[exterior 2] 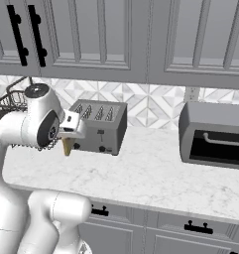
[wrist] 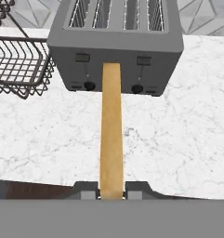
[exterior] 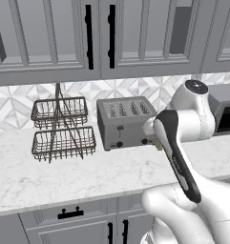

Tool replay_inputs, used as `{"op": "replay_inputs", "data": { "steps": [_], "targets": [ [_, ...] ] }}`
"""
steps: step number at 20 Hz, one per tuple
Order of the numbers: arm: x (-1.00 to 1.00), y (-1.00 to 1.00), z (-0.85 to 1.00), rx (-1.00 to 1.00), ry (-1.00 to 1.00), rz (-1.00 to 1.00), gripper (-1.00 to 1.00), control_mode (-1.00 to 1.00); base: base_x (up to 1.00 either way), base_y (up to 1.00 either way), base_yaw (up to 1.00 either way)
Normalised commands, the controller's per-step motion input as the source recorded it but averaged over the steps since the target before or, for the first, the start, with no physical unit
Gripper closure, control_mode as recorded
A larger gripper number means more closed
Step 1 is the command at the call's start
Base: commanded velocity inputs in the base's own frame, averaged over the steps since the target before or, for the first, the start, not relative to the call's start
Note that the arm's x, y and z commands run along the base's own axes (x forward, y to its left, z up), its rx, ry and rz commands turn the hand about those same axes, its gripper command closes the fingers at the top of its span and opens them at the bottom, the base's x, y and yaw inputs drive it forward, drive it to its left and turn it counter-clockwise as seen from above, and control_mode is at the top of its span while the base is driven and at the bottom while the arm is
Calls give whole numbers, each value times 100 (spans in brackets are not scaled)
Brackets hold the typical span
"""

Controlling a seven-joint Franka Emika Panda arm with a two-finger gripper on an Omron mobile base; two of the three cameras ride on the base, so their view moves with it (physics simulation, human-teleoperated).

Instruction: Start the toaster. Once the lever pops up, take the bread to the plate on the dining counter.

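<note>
The grey four-slot toaster stands on the marble worktop against the tiled wall, and its slots look empty from above. My gripper is shut on the bread, a thin slice seen edge-on with a tan crust. The slice hangs over the worktop just in front of the toaster's face, between its two knobs. A tan bit of bread shows below the hand. The plate and the dining counter are out of view.
A two-tier wire basket stands left of the toaster. A larger grey dark-windowed appliance sits to the right. Wall cabinets hang overhead. Bare marble worktop stretches in front.
</note>
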Motion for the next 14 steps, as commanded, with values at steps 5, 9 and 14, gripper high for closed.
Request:
{"op": "replay_inputs", "data": {
  "steps": [5, 9, 14],
  "targets": [
    [-69, 0, 3, 0, 0, 0, 100, -100, 0, 0, 0],
    [-48, -8, 1, 0, -3, 0, 100, -100, 0, 0, 0],
    [-3, 0, 0, 0, 0, 0, 100, -100, 0, 0, 0]
  ]
}}
